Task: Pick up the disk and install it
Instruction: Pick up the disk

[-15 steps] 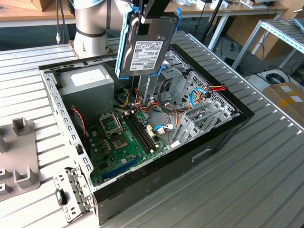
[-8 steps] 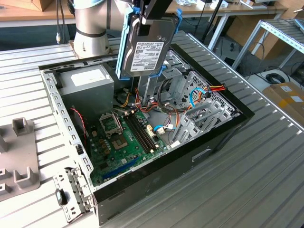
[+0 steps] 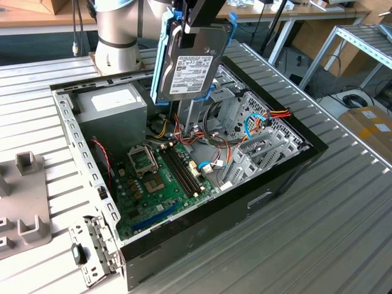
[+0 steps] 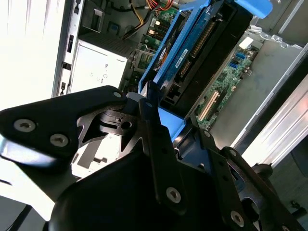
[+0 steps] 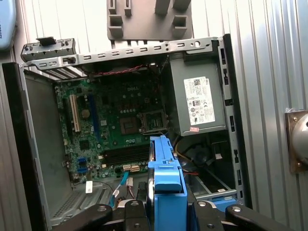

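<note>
The hand [image 3: 199, 21] is closed on the top edge of the disk [image 3: 187, 64]. Its two black fingers [image 4: 156, 144] press against either side of the disk, with only the disk's thickness between them.

In the exterior view the disk hangs upright and slightly tilted. Its white label is turned toward the camera, and the blue frame runs down both long edges. It is held over the open computer case [image 3: 288, 165], which lies on its side on the slatted metal counter [image 3: 331, 239].

The disk sits above the rear half of the case. The grey power supply [image 3: 113, 110] is toward the exterior view's left of it and the silver drive cage [image 3: 260, 125] toward the exterior view's right. It looks to be clear of everything beneath it, though the exterior view does not settle how high it hangs.

Under it lie the green motherboard [image 3: 156, 190], with its processor socket [image 3: 142, 160] and memory slots, and a tangle of red, yellow and blue cables [image 3: 278, 114].

In the second wrist view the disk runs away from the fingers toward the motherboard, with blue frame on one side and the dark body on the other. The first wrist view looks along the blue frame into the case, with the power supply's white label beside it.

The arm [image 3: 116, 37] has its base on the counter behind the case. A grey fixture [image 3: 24, 202] lies on the counter to the exterior view's left of the case
</note>
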Controlling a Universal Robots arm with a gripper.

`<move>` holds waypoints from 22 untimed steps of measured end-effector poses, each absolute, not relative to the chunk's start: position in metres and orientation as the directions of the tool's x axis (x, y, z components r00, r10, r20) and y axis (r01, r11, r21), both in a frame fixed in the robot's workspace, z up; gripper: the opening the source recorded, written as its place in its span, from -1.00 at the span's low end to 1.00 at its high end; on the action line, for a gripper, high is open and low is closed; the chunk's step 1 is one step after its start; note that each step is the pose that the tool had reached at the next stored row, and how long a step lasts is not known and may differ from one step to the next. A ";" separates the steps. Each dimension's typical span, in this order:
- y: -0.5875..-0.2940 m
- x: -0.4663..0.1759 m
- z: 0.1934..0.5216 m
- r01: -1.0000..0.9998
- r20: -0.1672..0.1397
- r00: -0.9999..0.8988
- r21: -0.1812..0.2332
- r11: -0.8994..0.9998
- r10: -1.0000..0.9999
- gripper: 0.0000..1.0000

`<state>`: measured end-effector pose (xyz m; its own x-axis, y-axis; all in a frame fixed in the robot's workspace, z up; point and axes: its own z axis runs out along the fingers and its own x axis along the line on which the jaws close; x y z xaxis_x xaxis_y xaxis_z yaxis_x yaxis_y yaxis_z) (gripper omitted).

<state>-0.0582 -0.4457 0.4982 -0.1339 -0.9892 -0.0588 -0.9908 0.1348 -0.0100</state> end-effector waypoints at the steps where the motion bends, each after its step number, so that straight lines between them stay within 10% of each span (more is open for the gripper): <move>1: -0.446 -0.058 0.498 -0.991 -0.059 -0.134 -0.010 0.135 -0.989 -0.25; 22: -0.455 -0.058 0.498 -0.991 -0.059 -0.134 -0.010 0.135 -0.989 -0.25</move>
<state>-0.0583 -0.4549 0.4982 -0.1340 -0.9892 -0.0587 -0.9908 0.1348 -0.0099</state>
